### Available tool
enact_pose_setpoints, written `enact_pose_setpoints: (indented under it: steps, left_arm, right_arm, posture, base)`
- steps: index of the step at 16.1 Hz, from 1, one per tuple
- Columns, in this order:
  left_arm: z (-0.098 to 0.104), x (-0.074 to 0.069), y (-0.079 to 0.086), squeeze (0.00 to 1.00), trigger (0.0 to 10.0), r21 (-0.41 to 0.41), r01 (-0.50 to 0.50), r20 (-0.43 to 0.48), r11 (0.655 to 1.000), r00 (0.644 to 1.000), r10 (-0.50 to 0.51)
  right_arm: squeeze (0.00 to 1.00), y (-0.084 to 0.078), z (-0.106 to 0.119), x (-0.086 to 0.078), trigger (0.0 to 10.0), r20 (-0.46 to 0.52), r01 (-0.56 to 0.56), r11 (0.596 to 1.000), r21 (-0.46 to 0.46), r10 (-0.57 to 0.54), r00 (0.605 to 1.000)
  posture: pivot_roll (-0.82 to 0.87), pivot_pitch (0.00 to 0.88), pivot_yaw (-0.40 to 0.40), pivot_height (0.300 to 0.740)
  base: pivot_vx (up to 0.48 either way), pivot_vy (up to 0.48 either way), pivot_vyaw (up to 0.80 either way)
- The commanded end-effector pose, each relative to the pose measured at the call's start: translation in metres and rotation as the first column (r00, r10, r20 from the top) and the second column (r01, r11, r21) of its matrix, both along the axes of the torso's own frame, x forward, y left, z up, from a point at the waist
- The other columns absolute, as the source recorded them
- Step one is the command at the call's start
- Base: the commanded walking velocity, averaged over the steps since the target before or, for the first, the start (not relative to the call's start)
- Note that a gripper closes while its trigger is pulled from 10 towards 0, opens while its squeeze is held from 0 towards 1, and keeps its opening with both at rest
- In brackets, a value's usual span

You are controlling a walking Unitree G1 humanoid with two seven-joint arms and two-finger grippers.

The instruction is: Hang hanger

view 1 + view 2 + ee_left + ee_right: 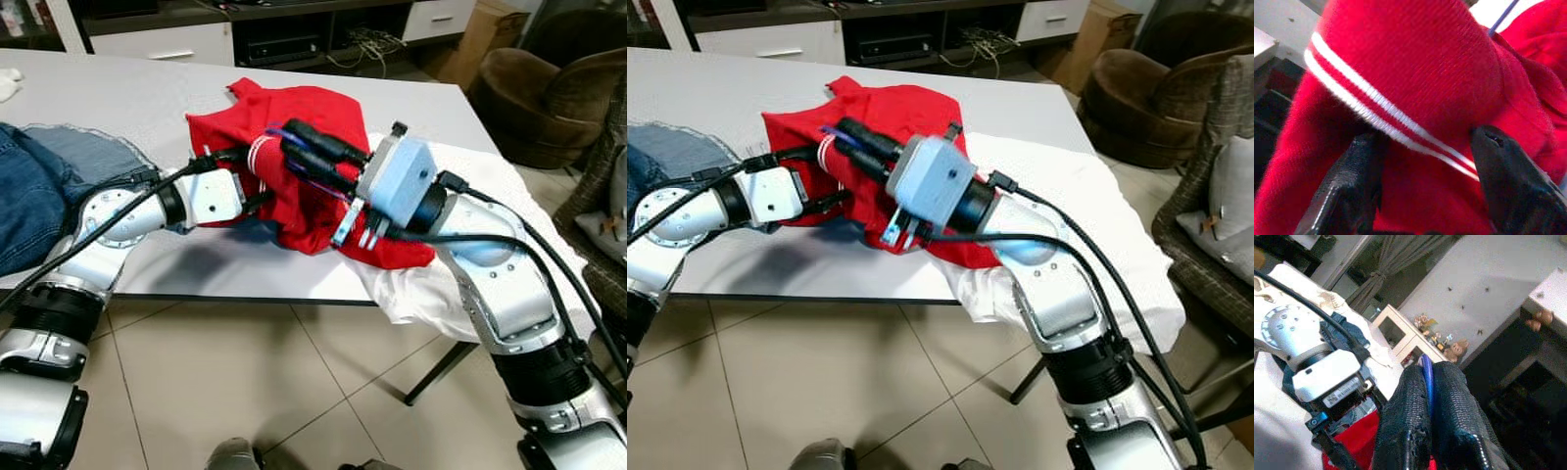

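Observation:
A crumpled red garment [304,117] with a white-striped edge [1376,110] lies on the white table [118,88]. My right gripper [287,139] reaches over it from the right and is shut on a thin blue hanger [1426,374], whose wire [835,131] pokes out past the fingertips. From the left, my left gripper [253,176] is at the garment's striped edge. Its fingers [1347,186] stand open on either side of the bulging red cloth. Most of the hanger is hidden by the garment and by my right fingers.
A white cloth [509,186] hangs over the table's right corner under my right arm. Blue jeans [29,186] lie at the table's left. A brown armchair [549,88] and a wicker chair [1215,196] stand to the right; a low cabinet [284,39] stands behind.

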State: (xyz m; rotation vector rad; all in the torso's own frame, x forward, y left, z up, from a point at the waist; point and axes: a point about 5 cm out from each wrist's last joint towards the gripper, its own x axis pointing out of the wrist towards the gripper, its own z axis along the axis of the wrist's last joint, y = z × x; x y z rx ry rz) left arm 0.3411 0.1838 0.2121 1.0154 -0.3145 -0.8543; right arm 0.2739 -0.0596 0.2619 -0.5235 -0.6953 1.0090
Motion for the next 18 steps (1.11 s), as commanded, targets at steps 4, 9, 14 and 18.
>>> enact_pose_setpoints:
  steps: [4, 9, 14, 18]
  left_arm:
    - [0.006, -0.005, -0.009, 1.0, 10.0, -0.04, 0.089, -0.033, 0.995, 0.995, -0.09]
    - [0.002, -0.008, -0.015, 1.0, 10.0, -0.054, 0.099, -0.028, 0.994, 0.995, -0.1]
    - [-0.002, -0.009, -0.006, 0.0, 10.0, -0.283, -0.001, -0.07, 0.959, 0.997, -0.019]
    - [-0.028, -0.017, -0.001, 0.0, 10.0, -0.62, -0.146, -0.204, 0.771, 0.979, 0.021]
  right_arm:
    - [0.0, 0.001, -0.004, -0.003, 10.0, 0.06, 0.001, 0.999, -0.052, 0.002, 0.998]
    - [0.0, -0.009, -0.009, 0.023, 10.0, 0.005, 0.157, 0.987, -0.03, -0.157, 0.988]
    - [0.0, -0.018, -0.028, 0.027, 10.0, -0.077, 0.192, 0.981, -0.019, -0.193, 0.978]
    - [0.0, -0.033, -0.038, 0.035, 10.0, -0.178, 0.328, 0.939, 0.106, -0.307, 0.935]
  posture:
    - [0.14, 0.0, -0.05, 0.74]
    - [0.15, 0.0, -0.052, 0.74]
    - [0.14, 0.0, -0.049, 0.74]
    - [0.14, 0.0, -0.055, 0.74]
  base:
    - [0.0, 0.0, 0.0]
    - [0.0, 0.0, 0.0]
    - [0.0, 0.0, 0.0]
    - [0.0, 0.0, 0.0]
